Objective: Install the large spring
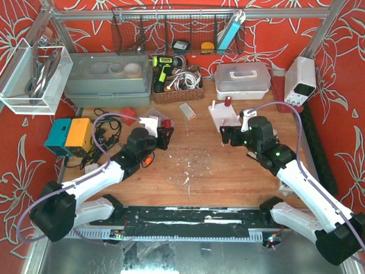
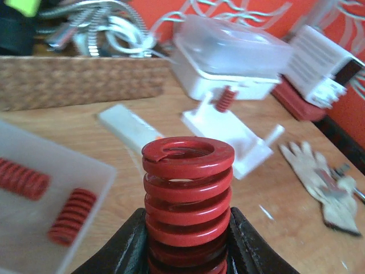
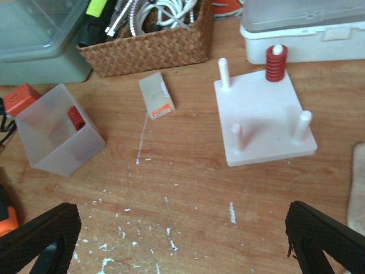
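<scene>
My left gripper (image 2: 187,242) is clamped down on the spring (image 2: 187,188), the black fingers (image 2: 122,254) pinching its lower coils from either side while the top half stands free above the tips. My right gripper (image 3: 182,234) is spread as wide as it goes and holds nothing.

What matters next is the board (image 3: 259,111). From my left fingers it lies ahead and off to the right, well apart across the table (image 3: 188,171). My right gripper hangs much nearer it, looking down on it at a slant, but the spring is in my left. The spring's long axis stands upright across my fingers, its open end pointing up. The pegs (image 3: 237,136) stand upright, so I judge that the axis must be kept vertical and the bore centred over a free peg (which one is meant for it I cannot tell). The far right peg already carries a small spring (image 3: 275,64).

The spring is glossy red, wound of flat wire in thick close coils, and looks stiff. The board is matte white, square, with round-topped pegs near its corners. A frosted tray (image 3: 34,123) to the left holds more red springs, and the wood is flecked with white chips.
</scene>
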Tool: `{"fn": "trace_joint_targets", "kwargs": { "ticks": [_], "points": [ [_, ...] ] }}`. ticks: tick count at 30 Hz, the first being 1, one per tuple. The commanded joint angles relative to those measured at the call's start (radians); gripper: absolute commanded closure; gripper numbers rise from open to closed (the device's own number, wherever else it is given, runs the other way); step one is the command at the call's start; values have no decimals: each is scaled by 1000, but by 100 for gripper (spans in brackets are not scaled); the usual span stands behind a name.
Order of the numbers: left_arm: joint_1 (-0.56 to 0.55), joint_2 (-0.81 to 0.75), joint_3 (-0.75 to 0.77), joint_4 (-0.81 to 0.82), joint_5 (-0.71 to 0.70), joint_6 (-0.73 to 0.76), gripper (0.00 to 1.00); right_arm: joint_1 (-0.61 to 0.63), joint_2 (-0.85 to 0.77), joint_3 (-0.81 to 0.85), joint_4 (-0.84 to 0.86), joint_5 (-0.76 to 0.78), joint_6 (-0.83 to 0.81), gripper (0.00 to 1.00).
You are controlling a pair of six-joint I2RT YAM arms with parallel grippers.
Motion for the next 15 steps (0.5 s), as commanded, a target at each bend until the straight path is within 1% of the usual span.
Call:
{"fn": "trace_joint_targets", "kwargs": {
  "ticks": [1,4,7,12,15],
  "points": [
    [-74,-28,-121,340,82,220,100,3,48,86,-79,-124,-35,2],
    [-134,-7,-239,540,125,314,100,5,101,130,-102,-258,-56,6],
    [-164,33,-297,622,133,412,100,24,145,157,-111,-358,-61,12],
    [-194,81,-404,800,150,513,100,110,200,194,-127,-400,-70,25],
    [-200,89,-420,841,142,525,100,170,245,220,-116,-446,-51,36]
  ]
}}
